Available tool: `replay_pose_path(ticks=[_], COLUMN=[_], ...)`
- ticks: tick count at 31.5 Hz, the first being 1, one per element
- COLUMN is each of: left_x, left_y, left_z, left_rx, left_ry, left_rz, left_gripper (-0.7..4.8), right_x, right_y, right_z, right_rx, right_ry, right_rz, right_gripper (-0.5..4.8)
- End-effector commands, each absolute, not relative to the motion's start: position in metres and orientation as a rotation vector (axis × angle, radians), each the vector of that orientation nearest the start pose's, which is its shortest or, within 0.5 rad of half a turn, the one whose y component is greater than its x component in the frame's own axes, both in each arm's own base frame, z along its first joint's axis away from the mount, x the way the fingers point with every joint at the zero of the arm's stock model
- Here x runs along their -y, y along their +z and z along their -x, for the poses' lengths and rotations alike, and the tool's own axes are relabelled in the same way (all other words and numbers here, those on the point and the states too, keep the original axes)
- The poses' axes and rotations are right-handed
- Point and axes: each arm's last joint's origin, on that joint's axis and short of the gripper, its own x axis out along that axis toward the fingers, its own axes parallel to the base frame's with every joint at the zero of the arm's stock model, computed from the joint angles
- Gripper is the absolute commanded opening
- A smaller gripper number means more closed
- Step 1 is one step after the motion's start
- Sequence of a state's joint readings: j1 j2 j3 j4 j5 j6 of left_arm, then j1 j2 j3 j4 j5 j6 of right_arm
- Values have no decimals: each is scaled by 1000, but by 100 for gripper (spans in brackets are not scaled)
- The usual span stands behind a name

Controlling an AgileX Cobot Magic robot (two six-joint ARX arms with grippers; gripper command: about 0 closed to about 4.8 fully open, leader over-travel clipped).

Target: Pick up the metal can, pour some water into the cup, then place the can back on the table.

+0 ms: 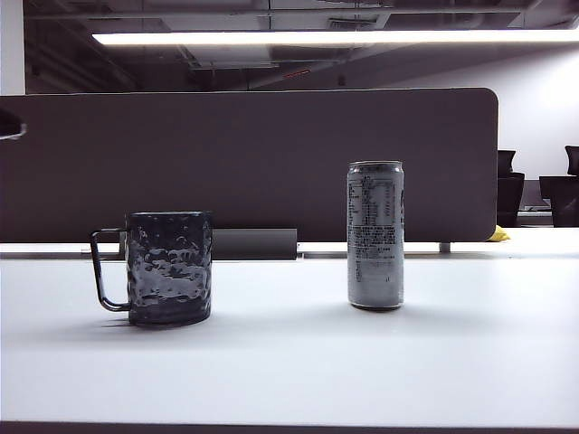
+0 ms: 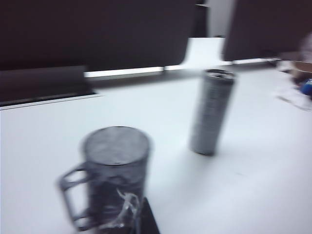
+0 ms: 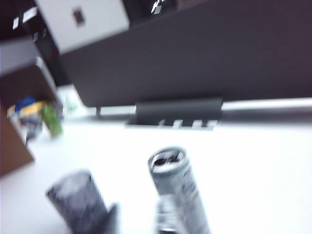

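Tabletop [image 1: 289,362] is spanning the whole exterior view, white, dark front edge showing along the bottom. Behind it a dark grey partition panel [image 1: 253,163] is standing across most of the width, with a low dark block [image 1: 253,243] sitting at its foot.

Metal can [image 1: 375,235] is standing upright on the tabletop, right of centre in the exterior view, printed text facing the camera. Right wrist view is looking down on it from close by and is showing the opened top [image 3: 168,160]; the picture is blurred. Left wrist view is showing the can [image 2: 211,112] further off, upright, also blurred.

Cup [image 1: 169,268] is sitting upright on the tabletop left of centre, well apart from the can, handle [image 1: 104,271] pointing away from the can. Left wrist view is looking down into the cup [image 2: 116,170] from just above. Right wrist view is catching the cup [image 3: 78,200] beside the can. No water is readable in any view.

A bit of the left arm is showing at the left edge of the exterior view, nothing is touching can or cup.

Left pincer: a dark wedge [image 2: 146,217] is poking in at the edge of the left wrist view just beside the cup, too blurred to say whether it is the pincer, so I cannot tell wide or narrow.

Right pincer: dark smears at the edge of the right wrist view near the can, it is slightly open.
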State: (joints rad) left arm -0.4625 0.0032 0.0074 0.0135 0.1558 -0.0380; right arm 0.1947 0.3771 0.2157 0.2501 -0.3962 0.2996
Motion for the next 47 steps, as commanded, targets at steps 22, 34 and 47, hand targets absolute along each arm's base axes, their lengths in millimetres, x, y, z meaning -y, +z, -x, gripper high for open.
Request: replay_pose_path(ticks=[22, 34, 47], left_x=[52, 52, 52], left_y=[168, 168, 168], left_z=[-82, -82, -82], left_rx=[15, 15, 15], left_ry=[-676, -676, -676], left_rz=[40, 40, 40], left_gripper=[-5, -5, -5], right_x=[-138, -161, -171], right_y=[160, 151, 150], right_z=[-213, -248, -262], right_rx=[12, -16, -41], right_ry=[437, 412, 408], right_rz=[-101, -114, -103], right_gripper=[479, 479, 479])
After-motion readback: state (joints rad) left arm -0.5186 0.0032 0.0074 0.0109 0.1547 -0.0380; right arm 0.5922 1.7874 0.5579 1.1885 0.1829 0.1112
